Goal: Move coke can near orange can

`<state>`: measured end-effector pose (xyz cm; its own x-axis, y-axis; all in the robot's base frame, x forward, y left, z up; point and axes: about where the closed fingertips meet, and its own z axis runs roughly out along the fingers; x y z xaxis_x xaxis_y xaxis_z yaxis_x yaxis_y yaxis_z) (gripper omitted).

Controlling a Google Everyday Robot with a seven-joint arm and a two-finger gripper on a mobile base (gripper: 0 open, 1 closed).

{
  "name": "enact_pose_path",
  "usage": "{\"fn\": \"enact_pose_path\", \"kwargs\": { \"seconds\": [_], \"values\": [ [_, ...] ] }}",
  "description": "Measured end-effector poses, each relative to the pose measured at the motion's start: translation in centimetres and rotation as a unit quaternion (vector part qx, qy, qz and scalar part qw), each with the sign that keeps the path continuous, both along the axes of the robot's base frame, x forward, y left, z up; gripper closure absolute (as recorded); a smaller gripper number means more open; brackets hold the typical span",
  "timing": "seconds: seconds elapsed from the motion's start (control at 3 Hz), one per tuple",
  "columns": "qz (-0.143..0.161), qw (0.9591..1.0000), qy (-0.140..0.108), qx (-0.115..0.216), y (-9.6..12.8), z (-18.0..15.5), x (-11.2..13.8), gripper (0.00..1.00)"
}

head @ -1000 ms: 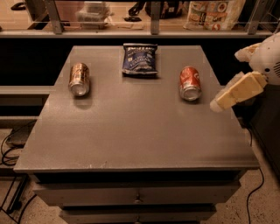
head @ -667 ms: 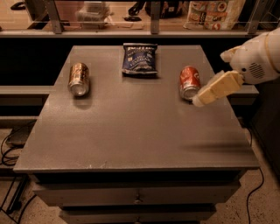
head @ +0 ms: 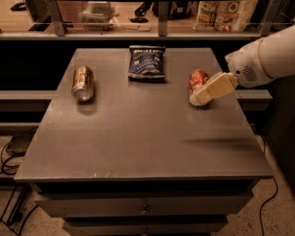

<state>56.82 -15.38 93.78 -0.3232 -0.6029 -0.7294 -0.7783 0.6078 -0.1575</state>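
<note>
The coke can (head: 197, 79) lies on its side at the right of the grey table (head: 143, 138), partly covered by my gripper. The orange can (head: 83, 83) lies on its side at the table's left, far from the coke can. My gripper (head: 206, 93) comes in from the right on a white arm (head: 267, 57) and hangs over the near end of the coke can. Its cream-coloured fingers (head: 213, 88) point down and left.
A dark blue chip bag (head: 146, 61) lies at the back middle of the table, between the two cans. A counter with a glass rail and packages (head: 226, 14) runs behind the table. Cables lie on the floor at the lower left and right.
The arm has moved left from beyond the table's right edge, and the gripper now overlaps the coke can. Both cans and the chip bag have stayed in place.
</note>
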Motion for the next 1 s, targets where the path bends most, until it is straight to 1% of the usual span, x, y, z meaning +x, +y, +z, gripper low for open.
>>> {"fn": "enact_pose_path", "kwargs": {
  "seconds": [0.33, 0.67, 1.0],
  "values": [
    [0.0, 1.0, 0.0, 0.0, 0.0, 0.0, 0.0, 0.0],
    [-0.025, 0.9988, 0.014, 0.039, 0.2, -1.5, 1.0, 0.0],
    [-0.054, 0.9941, 0.029, 0.089, 0.8, -3.7, 2.9, 0.0]
  ]
}}
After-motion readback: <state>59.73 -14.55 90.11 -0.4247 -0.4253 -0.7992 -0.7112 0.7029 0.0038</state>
